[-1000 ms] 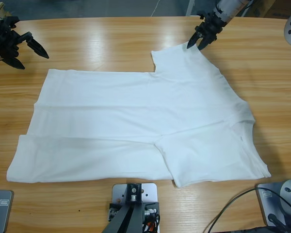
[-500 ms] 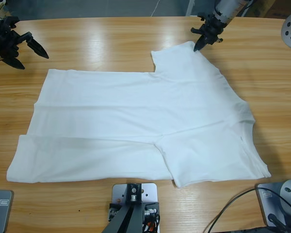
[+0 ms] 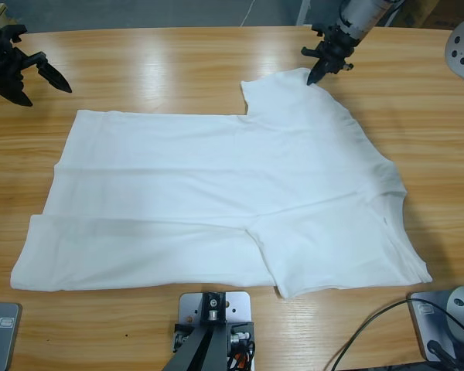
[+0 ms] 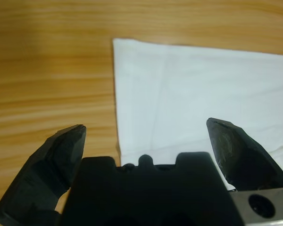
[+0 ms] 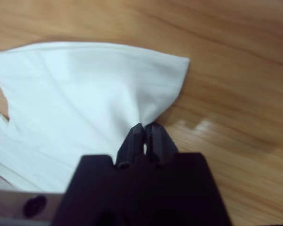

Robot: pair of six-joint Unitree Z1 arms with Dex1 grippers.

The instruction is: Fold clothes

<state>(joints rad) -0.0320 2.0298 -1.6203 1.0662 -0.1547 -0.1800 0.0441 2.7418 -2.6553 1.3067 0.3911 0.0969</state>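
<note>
The T-shirt (image 3: 224, 205) lies flat across the middle of the wooden table (image 3: 178, 62), back side up as far as I can judge, with one sleeve (image 3: 282, 93) projecting toward the far edge and the other sleeve (image 3: 336, 255) lying toward the near edge. All positions below are given relative to the T-shirt.

Right gripper (image 3: 315, 73): its jaws are closed on the outer corner of the far sleeve; the right wrist view shows cloth (image 5: 85, 94) bunching into the pinched tips. Left gripper (image 3: 42, 75): its jaws are spread wide and hold nothing. It hangs above bare wood just beyond the far hem corner (image 4: 120, 47), clear of the fabric.

I judge the step in hand to be the sleeve fold:

1. Confirm the pinch holds both layers of the sleeve before lifting.
2. Lift only enough to clear the body panel; a higher lift would drag the shoulder and shift the whole garment.
3. Carry the corner inward over the body, toward the near sleeve, keeping the crease parallel to the side seam.
4. Release only once the cloth lies flat.
</note>
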